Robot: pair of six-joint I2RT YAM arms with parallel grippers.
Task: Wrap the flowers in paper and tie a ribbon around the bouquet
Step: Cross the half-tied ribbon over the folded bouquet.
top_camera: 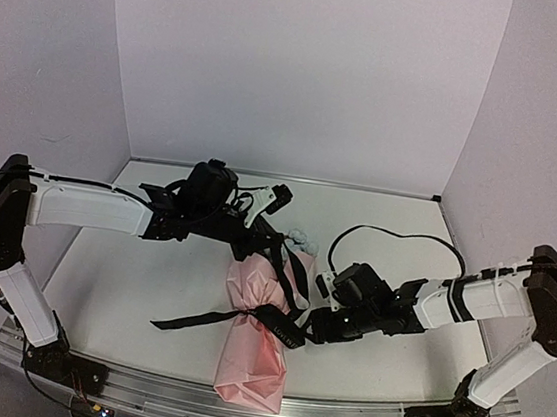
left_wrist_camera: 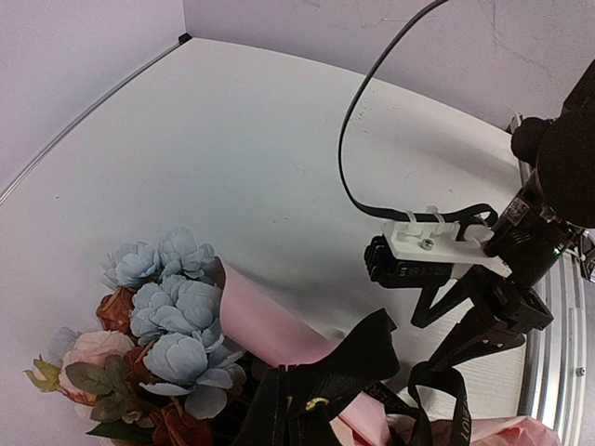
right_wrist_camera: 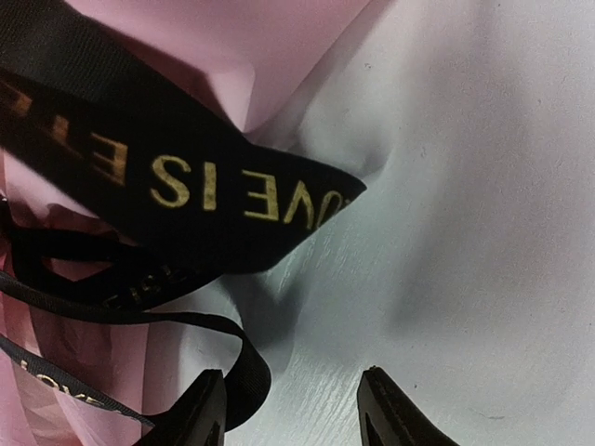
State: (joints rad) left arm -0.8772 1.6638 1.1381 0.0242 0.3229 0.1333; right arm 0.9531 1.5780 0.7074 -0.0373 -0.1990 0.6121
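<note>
Top external view shows the bouquet (top_camera: pixel 258 347) lying on the surface (top_camera: pixel 130 272) with the ribbon (top_camera: pixel 196 318) round its middle, so tying has begun: the left hand (top_camera: pixel 273 240) pinches one ribbon end, and the spread right hand (top_camera: pixel 311 325) should probably grab the loose end nearby.

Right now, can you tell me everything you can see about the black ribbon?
The long narrow black satin ribbon has shiny gold letters printed along it. It goes around the middle of the pink paper cone. One flat tail trails out toward the left arm's side, and other strands climb toward the left gripper. A loose, thin loop curls beside the open right gripper.
</note>
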